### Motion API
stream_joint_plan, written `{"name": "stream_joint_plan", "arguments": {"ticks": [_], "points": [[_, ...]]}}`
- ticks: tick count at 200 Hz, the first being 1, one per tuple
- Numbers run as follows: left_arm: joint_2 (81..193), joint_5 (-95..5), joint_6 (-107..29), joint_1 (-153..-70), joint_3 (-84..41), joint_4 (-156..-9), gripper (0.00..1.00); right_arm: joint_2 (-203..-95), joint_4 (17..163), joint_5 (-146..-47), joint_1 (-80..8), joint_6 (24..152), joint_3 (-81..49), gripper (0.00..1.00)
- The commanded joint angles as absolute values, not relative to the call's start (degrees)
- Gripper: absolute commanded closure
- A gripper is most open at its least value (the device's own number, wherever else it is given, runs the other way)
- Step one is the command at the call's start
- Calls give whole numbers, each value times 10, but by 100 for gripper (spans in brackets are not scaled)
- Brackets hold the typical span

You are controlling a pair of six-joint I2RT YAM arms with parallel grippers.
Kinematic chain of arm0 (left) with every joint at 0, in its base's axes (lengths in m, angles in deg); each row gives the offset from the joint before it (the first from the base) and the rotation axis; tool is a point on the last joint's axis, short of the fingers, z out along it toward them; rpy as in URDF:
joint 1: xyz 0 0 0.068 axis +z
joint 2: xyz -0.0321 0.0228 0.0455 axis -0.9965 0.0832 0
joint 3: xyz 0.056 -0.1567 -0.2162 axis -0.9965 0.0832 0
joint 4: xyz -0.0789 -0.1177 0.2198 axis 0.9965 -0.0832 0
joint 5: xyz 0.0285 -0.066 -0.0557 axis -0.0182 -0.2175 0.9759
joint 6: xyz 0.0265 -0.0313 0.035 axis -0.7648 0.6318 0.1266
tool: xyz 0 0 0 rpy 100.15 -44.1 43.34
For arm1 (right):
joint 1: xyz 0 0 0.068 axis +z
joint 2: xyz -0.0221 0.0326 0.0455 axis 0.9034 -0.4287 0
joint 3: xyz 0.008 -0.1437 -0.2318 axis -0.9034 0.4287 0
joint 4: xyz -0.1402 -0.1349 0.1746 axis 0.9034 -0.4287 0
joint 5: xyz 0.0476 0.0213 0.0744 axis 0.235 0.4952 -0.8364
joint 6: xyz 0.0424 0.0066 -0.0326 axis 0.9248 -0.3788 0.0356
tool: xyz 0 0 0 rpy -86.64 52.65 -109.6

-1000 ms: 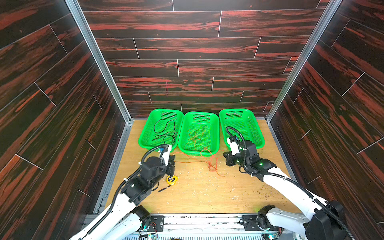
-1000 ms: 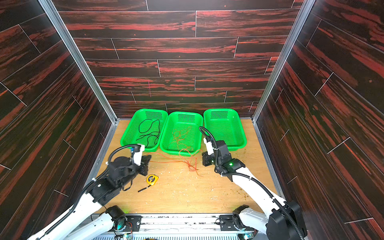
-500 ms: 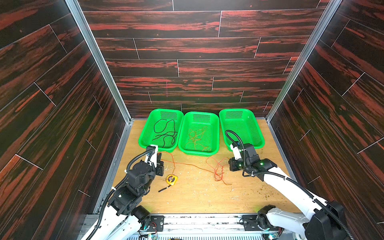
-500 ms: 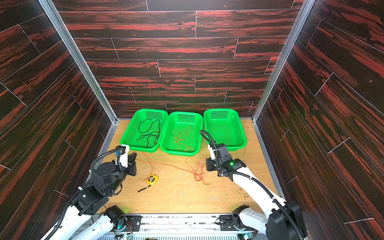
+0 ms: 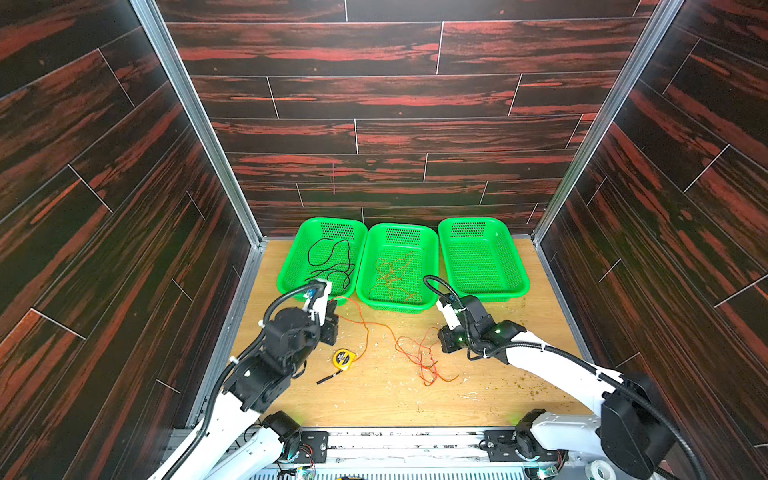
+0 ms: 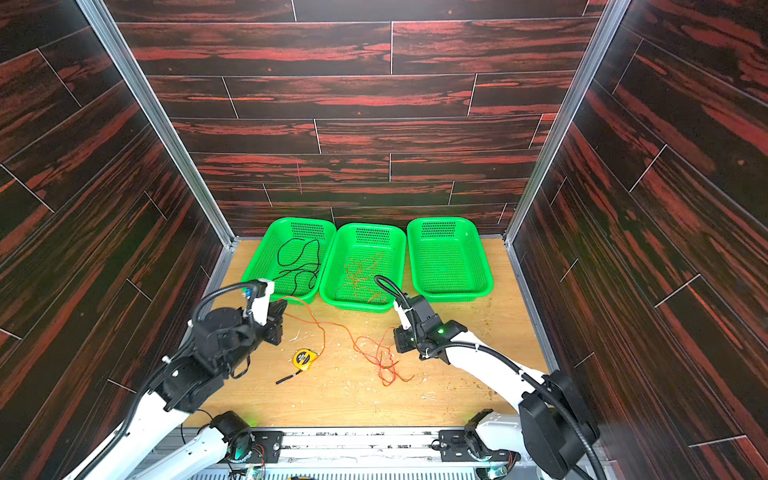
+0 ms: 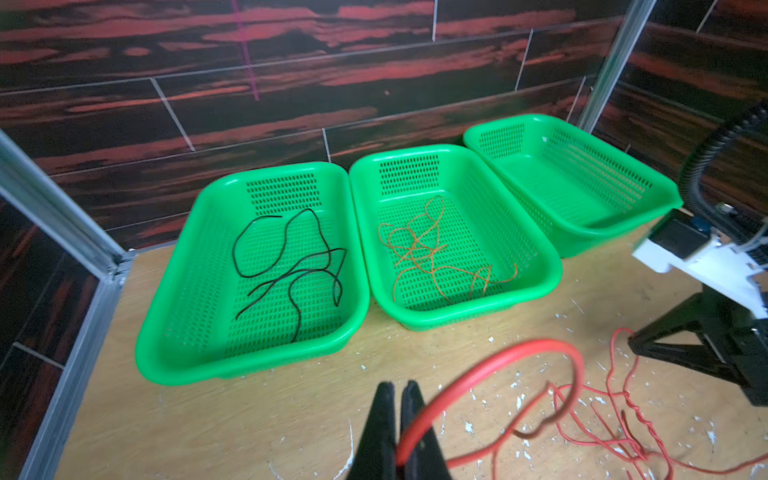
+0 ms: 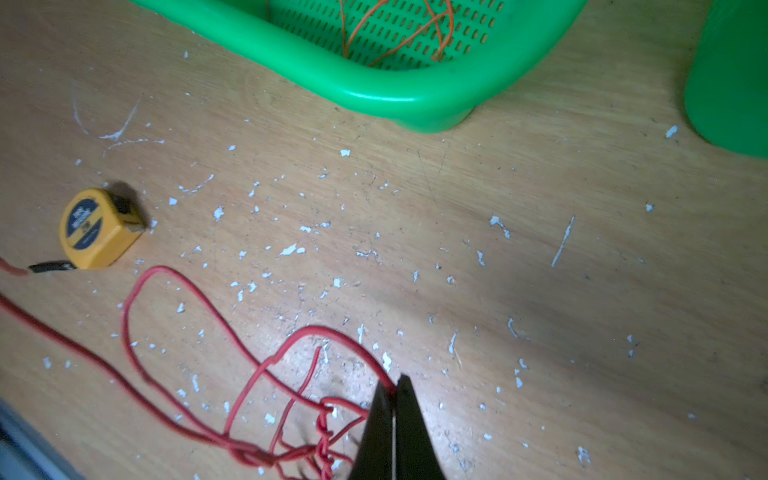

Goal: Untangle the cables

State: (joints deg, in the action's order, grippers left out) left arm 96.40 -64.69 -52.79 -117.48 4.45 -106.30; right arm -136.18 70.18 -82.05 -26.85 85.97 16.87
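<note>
Red cable (image 7: 536, 343) lies mostly on the wooden worktop (image 8: 540, 291), strung between the two arms, with a twisted tangle close to the right tool (image 8: 393, 384). That tool is pressed together on one strand of it. The left tool (image 7: 397, 386) is clamped on another stretch, from which a loop curves upward.

The black cable (image 7: 299, 272) lies loosely looped in the left basket (image 7: 249, 370). The orange cable (image 7: 419, 249) lies in the middle basket (image 7: 457, 316). Both baskets are green.

A yellow tape measure (image 8: 97, 228) sits on the worktop just beside a short black stick (image 5: 329, 378). Its round dark-blue label carries pale writing, too blurred to read.

In both top views the tips of both tools look small, so the grips show best in the wrist views. The tangle runs off the edge of the right wrist view, and its knots are too fine to trace. There the stick ends short of the edge.
</note>
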Motion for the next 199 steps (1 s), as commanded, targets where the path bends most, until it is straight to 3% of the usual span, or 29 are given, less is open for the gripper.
{"name": "stream_joint_plan", "arguments": {"ticks": [1, 19, 56, 84, 127, 161, 199], "points": [[965, -636, -543, -1172, 25, -1071, 100, -1376, 703, -782, -266, 853, 166, 94], [971, -640, -545, -1172, 19, -1074, 100, -1375, 710, -775, -265, 838, 163, 73], [985, -627, -539, -1172, 11, -1063, 100, -1373, 694, -732, -266, 791, 117, 54], [998, -618, -534, -1172, 1, -1054, 100, -1358, 693, -754, -266, 751, 84, 50], [1004, -616, -531, -1172, -9, -1044, 100, -1365, 713, -884, -238, 716, 61, 49], [1009, -615, -534, -1172, -20, -1042, 100, -1380, 825, -993, -205, 724, 85, 48], [1017, -603, -533, -1172, -29, -1041, 100, -1447, 858, -1028, -194, 728, 63, 48]]}}
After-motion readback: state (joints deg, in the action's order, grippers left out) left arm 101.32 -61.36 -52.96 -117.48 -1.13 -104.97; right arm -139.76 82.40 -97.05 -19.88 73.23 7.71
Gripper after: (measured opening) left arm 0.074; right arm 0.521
